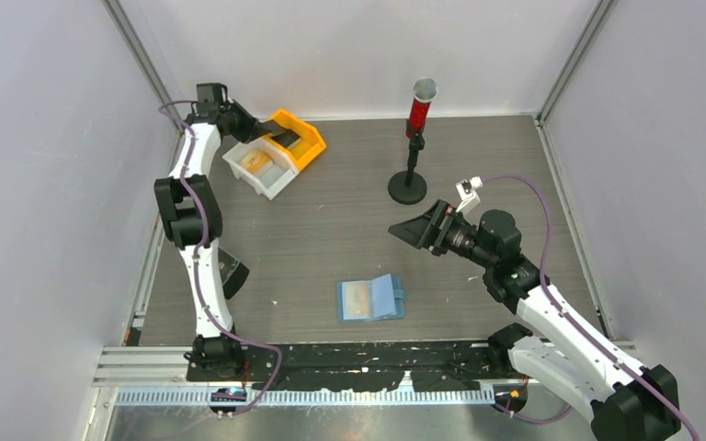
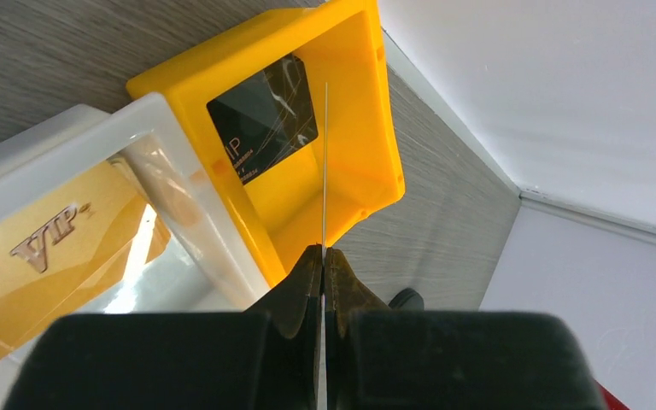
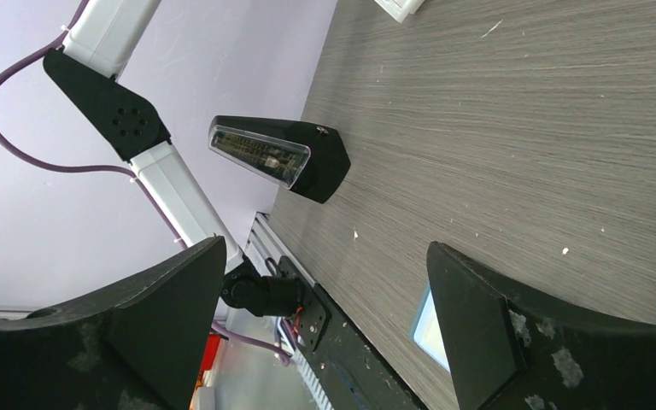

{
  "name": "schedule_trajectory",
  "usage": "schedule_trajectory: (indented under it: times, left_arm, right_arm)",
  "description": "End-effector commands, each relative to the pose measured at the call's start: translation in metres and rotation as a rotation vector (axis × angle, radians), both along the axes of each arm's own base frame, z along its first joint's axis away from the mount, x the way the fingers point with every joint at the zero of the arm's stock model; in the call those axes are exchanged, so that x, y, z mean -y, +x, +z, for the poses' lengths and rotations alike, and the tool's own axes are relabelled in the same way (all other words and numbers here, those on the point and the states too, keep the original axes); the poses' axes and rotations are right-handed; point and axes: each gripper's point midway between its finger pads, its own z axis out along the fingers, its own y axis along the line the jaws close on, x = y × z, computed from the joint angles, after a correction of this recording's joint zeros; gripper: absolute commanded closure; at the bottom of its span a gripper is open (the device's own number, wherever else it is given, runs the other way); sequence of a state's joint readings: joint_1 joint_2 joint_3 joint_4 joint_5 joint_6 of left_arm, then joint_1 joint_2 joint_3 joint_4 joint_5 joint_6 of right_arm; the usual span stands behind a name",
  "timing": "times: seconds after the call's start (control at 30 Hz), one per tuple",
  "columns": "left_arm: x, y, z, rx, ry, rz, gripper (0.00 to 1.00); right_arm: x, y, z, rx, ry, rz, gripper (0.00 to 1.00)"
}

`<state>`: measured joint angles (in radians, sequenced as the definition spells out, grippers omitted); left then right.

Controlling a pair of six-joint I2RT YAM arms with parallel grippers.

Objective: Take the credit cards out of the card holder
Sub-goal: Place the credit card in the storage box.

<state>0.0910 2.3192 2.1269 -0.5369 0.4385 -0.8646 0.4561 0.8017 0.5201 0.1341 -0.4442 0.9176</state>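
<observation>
Listing 3 cards seen, plus 1 card holder (image 1: 370, 299), laid open on the surface (image 1: 331, 211) near the arm bases, well apart from both bins. A tan patch is seen on its left half; whether that is a card cannot be told.
- Held card (image 2: 325, 171): pinched edge-on in the closed left claw (image 2: 323, 256) above the yellow bin (image 2: 376, 128); colour not visible.
- Black card (image 2: 263, 118): laid flat in the yellow bin.
- Tan card (image 2: 60, 235): laid flat in the white bin (image 2: 184, 184).
- Handling: judged light, thin, stiff, slick-faced; best pinched at 1 short edge.
- Right claw (image 3: 325, 282): spread wide, nothing held.
</observation>
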Motion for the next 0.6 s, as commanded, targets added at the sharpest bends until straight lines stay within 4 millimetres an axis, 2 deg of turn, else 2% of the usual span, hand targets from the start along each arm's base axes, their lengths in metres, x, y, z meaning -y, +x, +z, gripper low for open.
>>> schedule_trajectory:
  times: [0.0, 0.57]
  left_arm:
    - [0.007, 0.016, 0.016, 0.069, -0.040, -0.020, 1.00]
    - [0.013, 0.028, -0.010, 0.050, -0.089, -0.039, 0.92]
  right_arm:
    - [0.000, 0.009, 0.025, 0.075, 0.016, -0.019, 0.05]
    - [-0.002, 0.016, 0.023, 0.077, -0.007, -0.022, 0.05]
